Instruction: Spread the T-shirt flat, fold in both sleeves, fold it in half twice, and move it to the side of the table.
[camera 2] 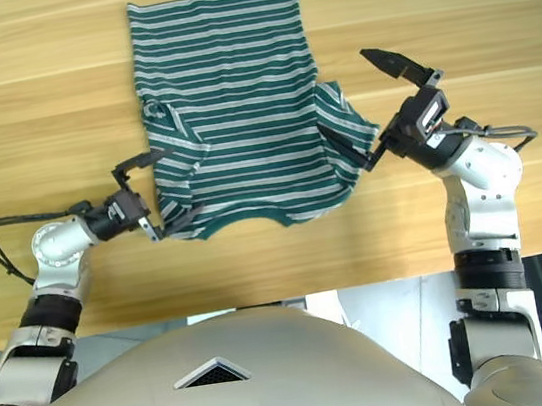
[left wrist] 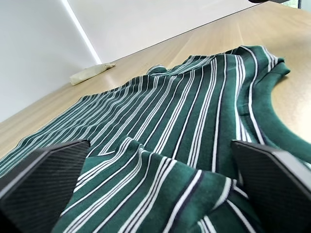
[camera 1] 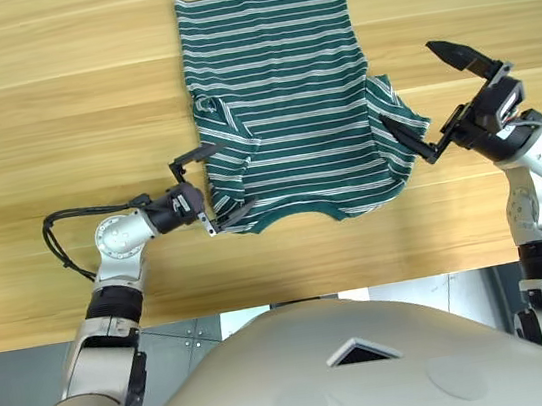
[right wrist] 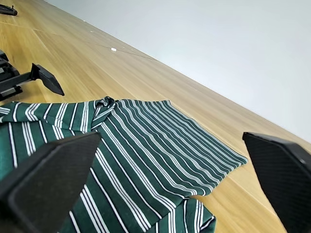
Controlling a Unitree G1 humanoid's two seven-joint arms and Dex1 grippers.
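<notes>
Folding sleeves, I judge — left gripper [camera 1: 224, 180] and right gripper [camera 1: 413, 84] both gape, empty; next I'd pinch the bunched right sleeve [camera 1: 398, 122] of the T-shirt [camera 1: 277, 66] and carry it inward.

Broad bare wood of the table [camera 1: 46, 113] left and right of the T-shirt [camera 1: 279, 81], passable for either arm. Narrower strip of wood between collar [camera 1: 314, 219] and near table edge. In the way at the shirt's near left corner: left gripper [camera 1: 232, 178], jaws spread around bunched cloth. At the rumpled right sleeve [camera 1: 399, 119]: right gripper [camera 1: 408, 83], spread wide, farther jaw over bare wood.
</notes>
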